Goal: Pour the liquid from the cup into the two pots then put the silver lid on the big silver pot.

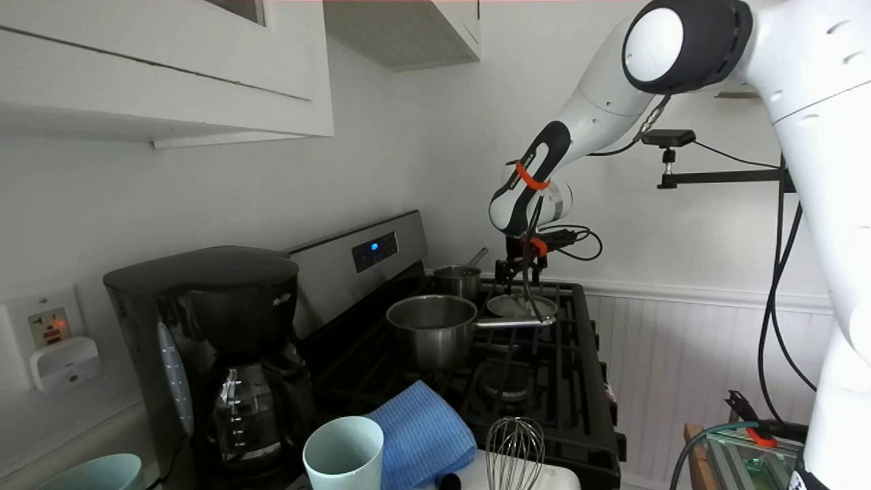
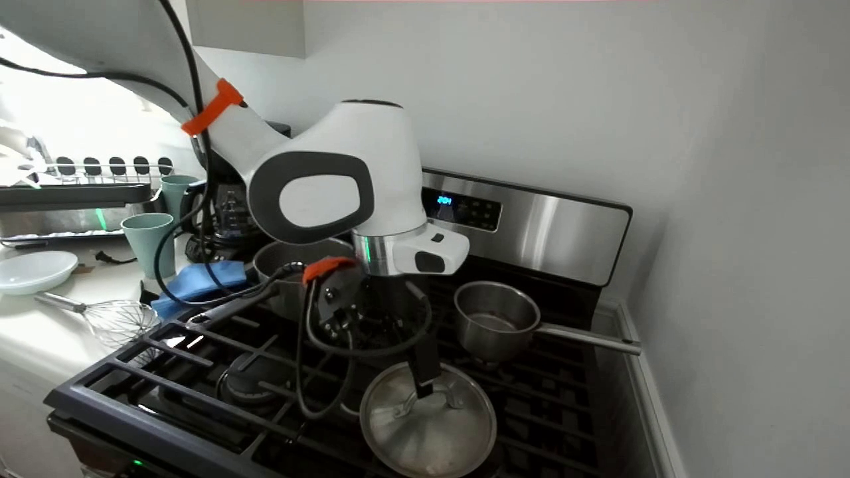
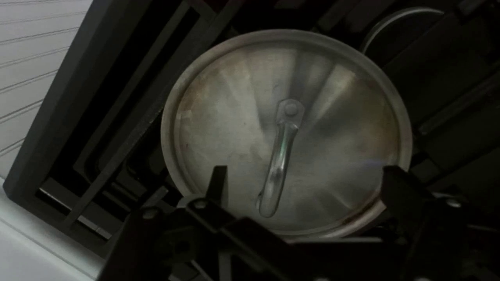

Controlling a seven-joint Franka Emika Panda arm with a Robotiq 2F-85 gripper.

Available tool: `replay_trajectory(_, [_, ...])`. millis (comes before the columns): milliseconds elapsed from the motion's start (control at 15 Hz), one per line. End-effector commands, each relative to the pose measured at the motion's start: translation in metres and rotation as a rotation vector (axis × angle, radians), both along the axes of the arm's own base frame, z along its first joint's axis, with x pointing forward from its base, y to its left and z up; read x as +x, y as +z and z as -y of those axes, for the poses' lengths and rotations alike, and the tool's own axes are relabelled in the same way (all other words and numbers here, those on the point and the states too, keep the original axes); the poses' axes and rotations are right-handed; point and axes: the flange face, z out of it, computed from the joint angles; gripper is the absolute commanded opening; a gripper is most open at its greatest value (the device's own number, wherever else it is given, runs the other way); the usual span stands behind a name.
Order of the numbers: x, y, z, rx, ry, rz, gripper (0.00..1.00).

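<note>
The fingers stand spread wide above the silver lid, whose loop handle shows between them in the wrist view; whether a fingertip touches the lid, I cannot tell. The lid lies handle up over the front corner of the stove, near the end wall. At the back corner by the same wall, close under the back panel, sits a smaller saucepan, its handle pointing toward the wall. The big silver pot stands upright on the stove, nearer the counter than the lid and saucepan are, with its long handle reaching toward the front edge. On the counter, the pale mint cup stands upright near the edge that meets the stove, just beside a blue cloth. A whisk lies with its wires at the same edge, nearer the front. A black coffee maker holding a glass carafe stands toward the counter's back.
</note>
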Motion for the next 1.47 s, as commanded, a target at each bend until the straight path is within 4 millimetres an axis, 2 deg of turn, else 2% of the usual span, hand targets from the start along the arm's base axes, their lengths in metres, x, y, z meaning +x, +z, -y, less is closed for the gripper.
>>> replay_trajectory(0, [0.01, -0.015, 0.017, 0.008, -0.013, 0.005, 1.0])
replay_trajectory(200, [0.012, -0.023, 0.026, -0.001, -0.024, -0.015, 0.98])
replay_trajectory(267, [0.012, -0.025, 0.028, -0.003, -0.025, -0.018, 0.79])
replay_trajectory(400, [0.014, -0.027, 0.031, -0.007, -0.028, -0.026, 0.69])
replay_trajectory(1000, [0.02, -0.029, 0.038, -0.006, -0.03, -0.047, 0.05])
replay_trajectory(1133, [0.021, -0.027, 0.039, -0.005, -0.031, -0.046, 0.0])
replay_trajectory(1400, [0.023, -0.019, 0.037, 0.006, -0.033, -0.052, 0.02])
